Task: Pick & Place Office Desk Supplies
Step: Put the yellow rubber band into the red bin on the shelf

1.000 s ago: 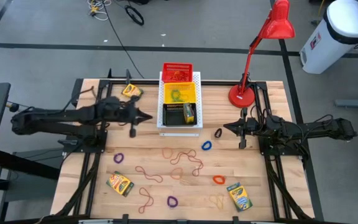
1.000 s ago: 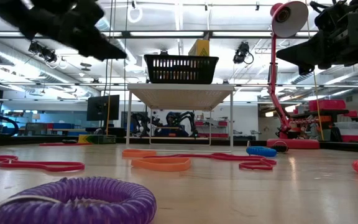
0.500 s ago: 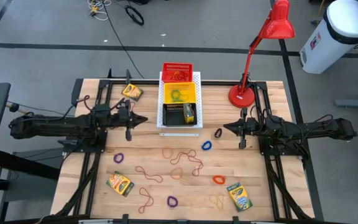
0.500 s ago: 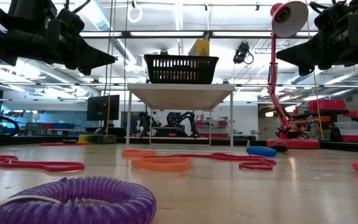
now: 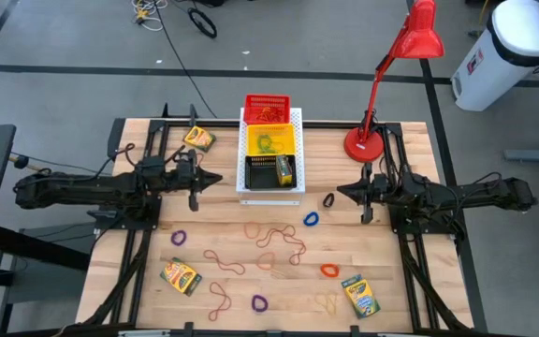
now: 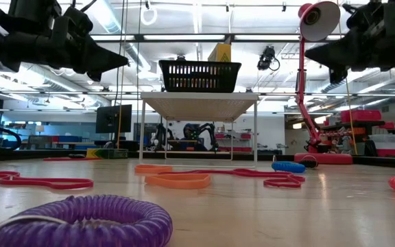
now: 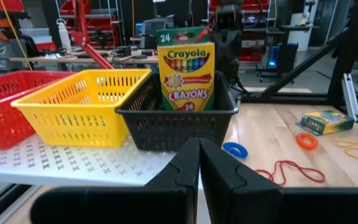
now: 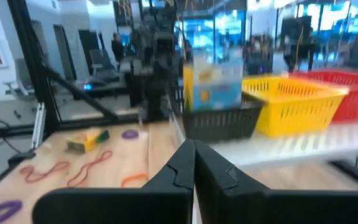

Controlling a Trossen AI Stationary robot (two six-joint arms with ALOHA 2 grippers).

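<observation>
Crayon box [image 7: 186, 68] upright in black basket [image 7: 166, 121], long axis vertical, left end effector [image 7: 199, 163] and right end effector [image 8: 193, 163] closed, empty

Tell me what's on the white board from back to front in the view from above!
Red basket → yellow basket → black basket, which has a crayon box standing in it.
</observation>
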